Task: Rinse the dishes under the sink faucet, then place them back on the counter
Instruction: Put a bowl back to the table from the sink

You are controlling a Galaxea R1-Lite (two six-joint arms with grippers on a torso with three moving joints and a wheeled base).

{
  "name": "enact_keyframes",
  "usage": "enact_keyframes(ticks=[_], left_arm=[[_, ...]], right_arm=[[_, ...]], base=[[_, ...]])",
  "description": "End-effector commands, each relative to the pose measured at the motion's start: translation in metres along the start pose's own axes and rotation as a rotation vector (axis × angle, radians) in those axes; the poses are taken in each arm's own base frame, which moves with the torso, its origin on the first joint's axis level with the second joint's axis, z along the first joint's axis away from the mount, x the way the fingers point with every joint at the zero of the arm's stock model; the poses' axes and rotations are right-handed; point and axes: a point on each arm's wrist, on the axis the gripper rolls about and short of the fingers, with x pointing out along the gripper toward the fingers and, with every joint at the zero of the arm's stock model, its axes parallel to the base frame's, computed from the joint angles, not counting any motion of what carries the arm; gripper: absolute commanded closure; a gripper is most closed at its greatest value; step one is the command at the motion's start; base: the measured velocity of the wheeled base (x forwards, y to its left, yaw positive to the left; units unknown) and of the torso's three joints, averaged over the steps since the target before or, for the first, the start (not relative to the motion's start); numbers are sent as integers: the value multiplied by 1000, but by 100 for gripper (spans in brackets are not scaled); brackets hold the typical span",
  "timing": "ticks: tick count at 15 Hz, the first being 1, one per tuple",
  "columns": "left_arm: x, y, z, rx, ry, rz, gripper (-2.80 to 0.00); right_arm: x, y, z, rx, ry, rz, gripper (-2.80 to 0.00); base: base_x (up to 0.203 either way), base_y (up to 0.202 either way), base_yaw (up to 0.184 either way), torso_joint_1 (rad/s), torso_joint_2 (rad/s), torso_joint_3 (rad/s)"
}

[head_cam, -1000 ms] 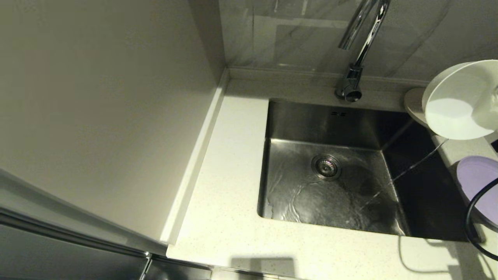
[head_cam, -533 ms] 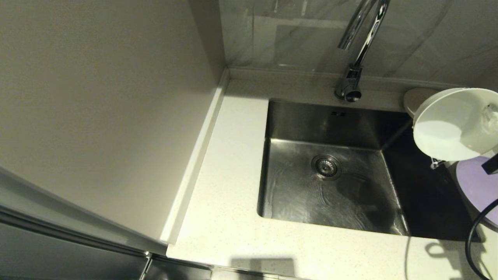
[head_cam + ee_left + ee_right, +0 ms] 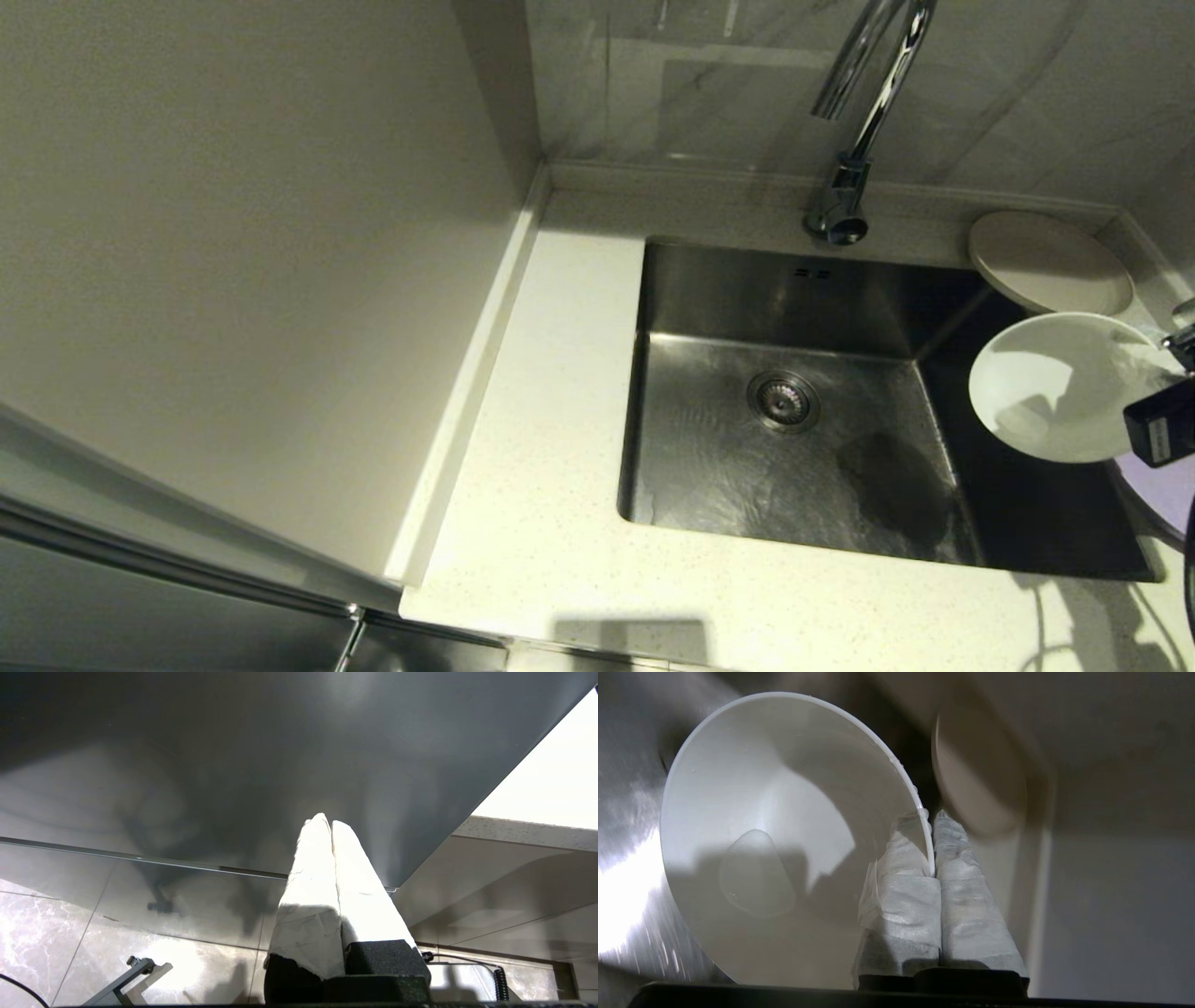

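Observation:
My right gripper [image 3: 930, 826] is shut on the rim of the white bowl [image 3: 784, 835], one taped finger inside the rim and one outside. In the head view the white bowl [image 3: 1055, 387] hangs tilted over the right edge of the sink [image 3: 794, 467], with the gripper [image 3: 1162, 373] at the frame's right border. The beige plate [image 3: 1046, 259] lies on the counter [image 3: 541, 523] behind the bowl. A sliver of the lilac plate [image 3: 1158, 490] shows below the bowl. The chrome faucet [image 3: 854, 121] stands behind the sink; no water stream shows. My left gripper [image 3: 325, 823] is shut and empty, down by a cabinet.
A tall pale panel [image 3: 243, 261] walls off the counter's left side. Grey marbled tile [image 3: 709, 84] backs the faucet. The drain strainer [image 3: 782, 399] sits in the wet basin floor. A black cable [image 3: 1190, 569] hangs at the right edge.
The right gripper has carried the white bowl downward from beside the faucet's height to the sink's right edge, uncovering the beige plate and covering more of the lilac plate. Water stopped pouring from the bowl.

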Motion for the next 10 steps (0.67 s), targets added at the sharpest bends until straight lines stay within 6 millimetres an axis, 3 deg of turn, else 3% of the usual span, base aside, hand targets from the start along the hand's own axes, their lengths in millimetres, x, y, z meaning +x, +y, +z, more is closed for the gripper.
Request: enact_keyframes(ticks=[1,10], left_arm=[[0,0,0,0,-2,0,0],[0,0,0,0,-2,0,0]], right_arm=[[-23,-4,0,-138,148,-16,0],[-42,-2,3,-574,-10,-237,0]], base=[[0,0,0,0,0,0],[0,0,0,0,0,0]])
